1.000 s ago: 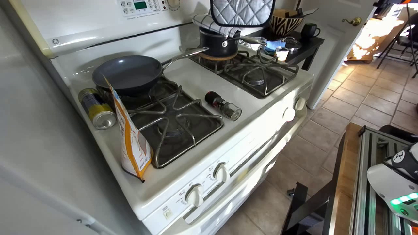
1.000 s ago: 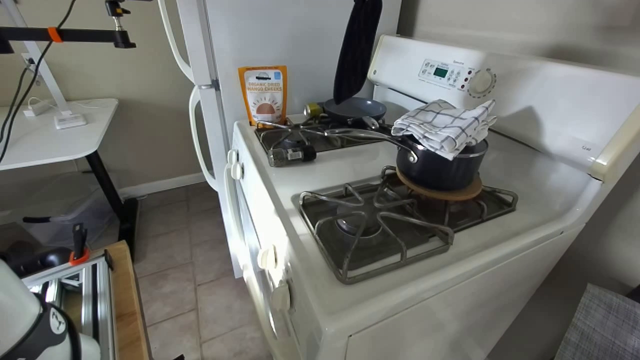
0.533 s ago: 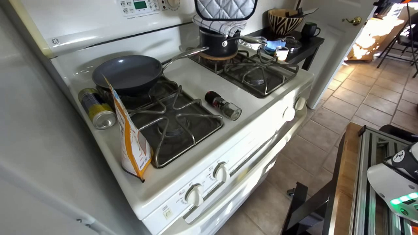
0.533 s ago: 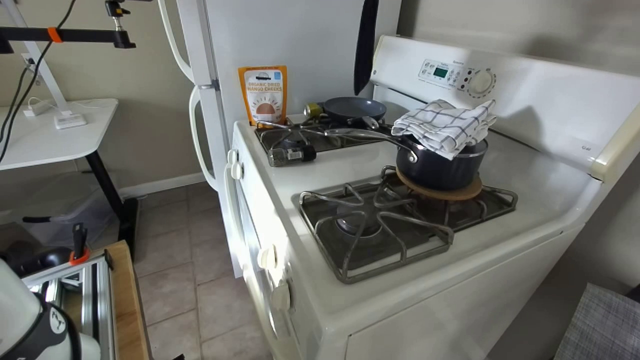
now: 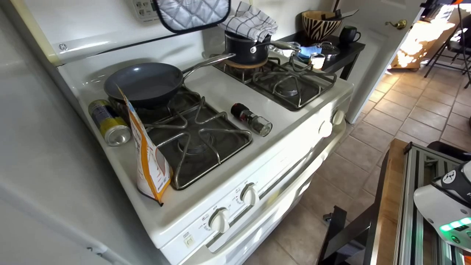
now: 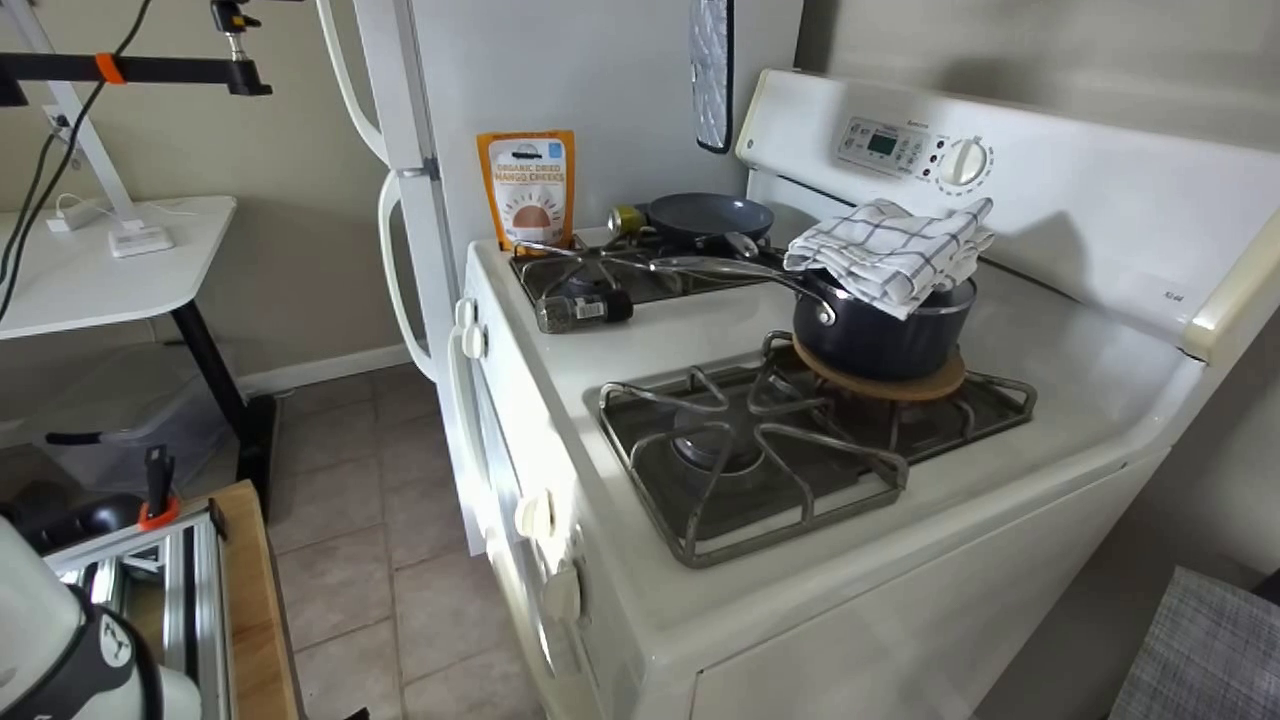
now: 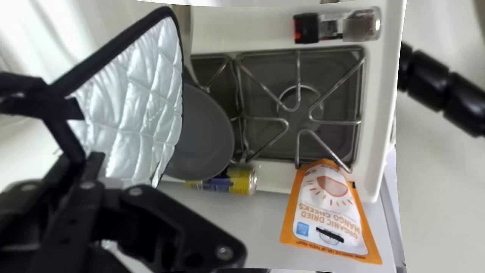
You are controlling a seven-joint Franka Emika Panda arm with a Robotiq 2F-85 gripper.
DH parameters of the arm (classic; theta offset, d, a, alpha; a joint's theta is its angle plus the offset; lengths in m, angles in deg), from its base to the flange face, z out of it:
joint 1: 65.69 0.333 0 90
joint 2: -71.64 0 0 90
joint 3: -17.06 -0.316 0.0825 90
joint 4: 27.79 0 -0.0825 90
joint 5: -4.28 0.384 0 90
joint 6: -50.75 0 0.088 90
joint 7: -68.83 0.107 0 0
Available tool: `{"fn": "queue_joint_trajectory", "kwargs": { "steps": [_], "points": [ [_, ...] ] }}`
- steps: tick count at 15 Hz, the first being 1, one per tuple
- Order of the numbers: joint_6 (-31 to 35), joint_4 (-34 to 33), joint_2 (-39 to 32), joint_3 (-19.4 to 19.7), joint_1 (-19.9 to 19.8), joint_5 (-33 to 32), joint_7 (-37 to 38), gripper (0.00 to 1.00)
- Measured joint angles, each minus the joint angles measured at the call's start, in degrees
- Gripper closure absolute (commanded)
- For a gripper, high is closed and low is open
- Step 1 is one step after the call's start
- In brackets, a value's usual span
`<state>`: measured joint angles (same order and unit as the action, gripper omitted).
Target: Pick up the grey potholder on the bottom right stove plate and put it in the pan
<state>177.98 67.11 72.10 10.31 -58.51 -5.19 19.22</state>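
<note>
The grey potholder (image 5: 193,13) hangs in the air above the back of the stove, up and right of the pan (image 5: 143,82) in an exterior view. It also shows edge-on in an exterior view (image 6: 711,70). In the wrist view the potholder (image 7: 144,98), silver-grey with black trim, covers part of the pan (image 7: 204,140). My gripper (image 7: 85,163) is shut on the potholder's edge; its tips are partly hidden by shadow and trim. The gripper is above the frame in both exterior views. The pan sits on the back left grate. The bottom right stove plate (image 6: 720,440) is apart from the potholder.
A dark pot (image 5: 245,48) topped by a checked cloth (image 5: 250,24) stands right of the pan's handle. A mango bag (image 5: 152,165) stands upright at the front left. A can (image 5: 110,123) and a grinder (image 5: 252,119) lie on the stove top. The stove's back panel (image 5: 92,33) rises behind.
The potholder has moved left in an exterior view, from above the pot toward the pan, and has turned. In both exterior views its face or edge shows at a different angle. The pan has not moved.
</note>
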Motion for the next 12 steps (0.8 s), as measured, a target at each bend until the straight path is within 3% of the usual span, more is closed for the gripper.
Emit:
{"fn": "queue_joint_trajectory", "kwargs": {
  "steps": [2, 5, 8, 12],
  "points": [
    [5.42, -0.74, -1.87, -0.18, 0.12, 3.55, -3.55, 0.98],
    [6.12, -1.71, -2.64, -0.03, 0.01, 4.73, -4.82, 1.0],
    [8.33, -1.51, -3.4, -0.33, 0.08, 4.28, -3.89, 1.0],
    [19.11, -0.11, -6.9, -1.0, 0.54, 2.47, 1.19, 1.0]
  ]
}}
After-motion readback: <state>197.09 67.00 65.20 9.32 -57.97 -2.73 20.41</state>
